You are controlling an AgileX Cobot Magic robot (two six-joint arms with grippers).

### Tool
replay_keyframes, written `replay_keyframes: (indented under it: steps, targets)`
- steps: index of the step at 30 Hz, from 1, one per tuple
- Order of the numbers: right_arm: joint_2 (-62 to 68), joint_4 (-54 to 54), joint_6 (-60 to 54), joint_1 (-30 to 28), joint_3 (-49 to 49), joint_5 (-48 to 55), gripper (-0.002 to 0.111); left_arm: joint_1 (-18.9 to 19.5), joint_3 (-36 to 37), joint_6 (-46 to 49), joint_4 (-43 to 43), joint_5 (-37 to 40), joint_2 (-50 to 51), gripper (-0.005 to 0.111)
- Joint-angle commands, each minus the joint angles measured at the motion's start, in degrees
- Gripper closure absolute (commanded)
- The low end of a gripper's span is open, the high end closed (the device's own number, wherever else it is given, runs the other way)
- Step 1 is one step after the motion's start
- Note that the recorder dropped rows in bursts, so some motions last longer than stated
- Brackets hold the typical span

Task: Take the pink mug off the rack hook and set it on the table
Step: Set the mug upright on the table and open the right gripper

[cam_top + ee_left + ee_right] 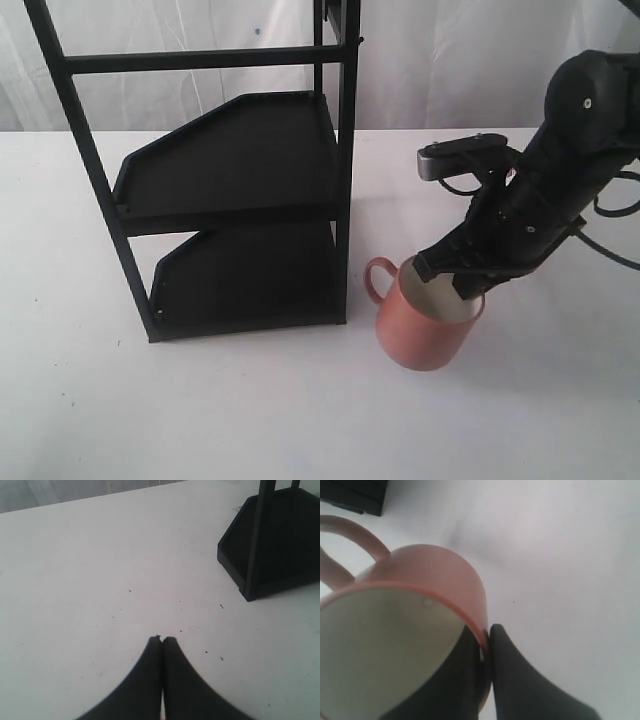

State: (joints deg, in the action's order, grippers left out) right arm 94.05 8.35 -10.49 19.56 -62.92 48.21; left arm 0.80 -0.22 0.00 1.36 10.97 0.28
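Note:
The pink mug hangs tilted above the white table, just right of the black rack, with its handle turned toward the rack. My right gripper is shut on the mug's rim: one finger is inside the cream interior, the other outside. The right wrist view shows the pink mug with its wall pinched between the fingers of the right gripper. The rack hook is a small bare prong high on the rack's corner post. My left gripper is shut and empty above the table.
The tall black two-shelf rack stands left of the mug, and its lower corner shows in the left wrist view. A white curtain hangs behind the table.

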Motion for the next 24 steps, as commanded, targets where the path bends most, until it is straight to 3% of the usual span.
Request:
replay_keyframes:
  steps: [1, 24]
  targets:
    - [1.69, 4.5, 0.11, 0.01, -0.4, -1.75, 0.108, 0.09, 0.22, 0.0, -0.32, -0.24, -0.28, 0.107]
    - [5.73, 5.33, -0.13, 0.01, -0.4, -2.25, 0.108, 0.09, 0.22, 0.0, -0.32, -0.24, -0.28, 0.107]
